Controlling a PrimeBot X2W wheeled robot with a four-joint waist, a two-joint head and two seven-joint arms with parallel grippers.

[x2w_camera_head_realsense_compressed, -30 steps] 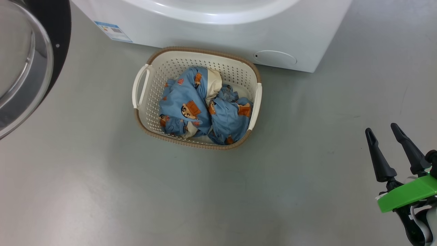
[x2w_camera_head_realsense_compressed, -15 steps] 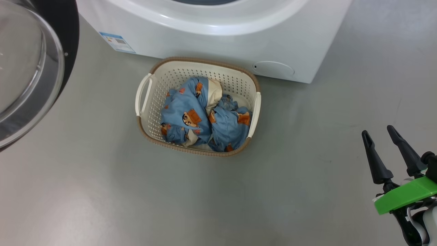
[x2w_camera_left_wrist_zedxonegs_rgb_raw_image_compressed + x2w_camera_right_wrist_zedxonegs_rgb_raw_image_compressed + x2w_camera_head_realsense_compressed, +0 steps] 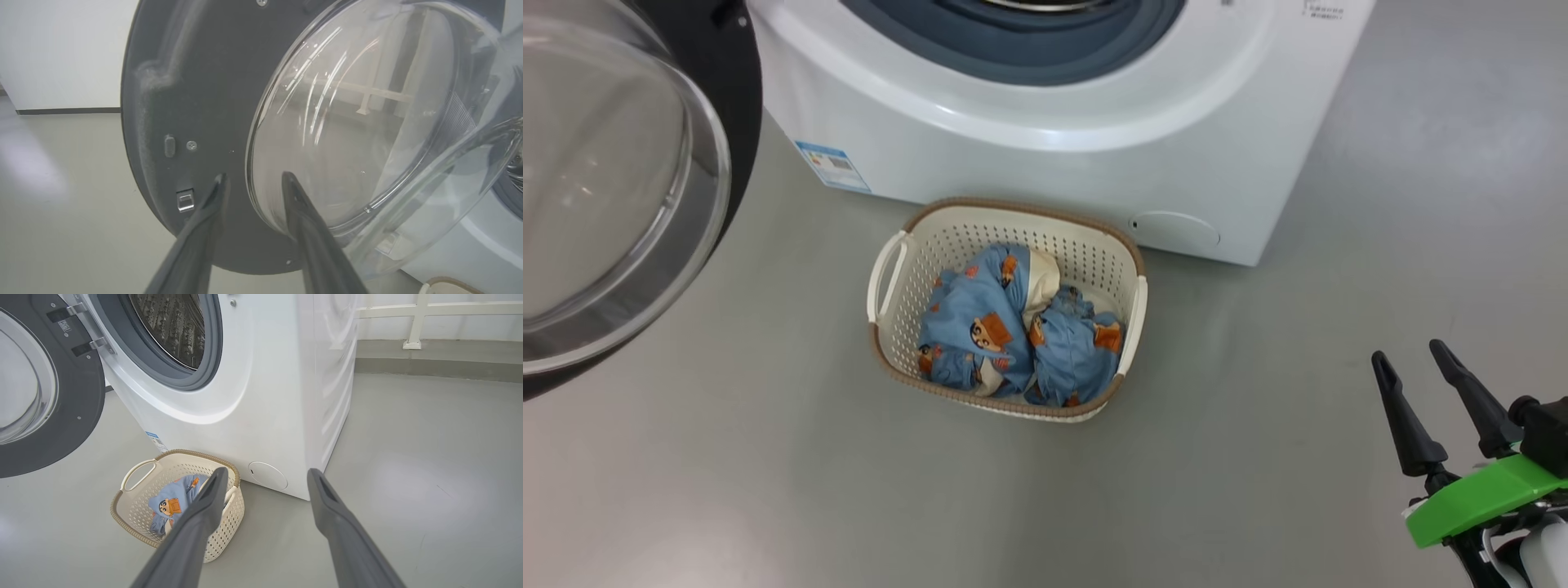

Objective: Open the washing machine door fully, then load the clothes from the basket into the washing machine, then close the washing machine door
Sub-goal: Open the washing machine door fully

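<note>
My left gripper (image 3: 253,179), pressed together a moment ago, now has its two fingers parted and nothing pinched between them. They point at the inner face of the washing machine door (image 3: 184,102), one tip over the dark surround near the small metal latch (image 3: 185,201), the other over the rim of the bulging glass bowl (image 3: 347,122). I cannot tell whether either tip touches the door. I read that as my having let go of the door, so the opening step looks finished or nearly so. Seen from my right wrist, the door hangs swung well out on its hinges. It leaves the blue-grey gasket (image 3: 1013,49) and the steel drum (image 3: 171,326) unobstructed, though I cannot judge whether it sits at its stop. My right gripper (image 3: 1409,359) is spread wide and empty, hovering over bare floor (image 3: 768,490), well apart from everything. Over the last second my head has tipped up. The washing machine (image 3: 1054,180) now shows its mouth, where before I saw only its lower front, and the whole scene sits lower in that view. That shift is the camera's, not the things'. The basket (image 3: 1013,206) stands on the floor just in front of the machine's base, between the blue label (image 3: 833,166) and the round white cap (image 3: 1176,230). The clothes (image 3: 980,327) lie bundled inside it, untouched. Loading, I judge, is the step at hand, and either arm has to come down into the basket.
</note>
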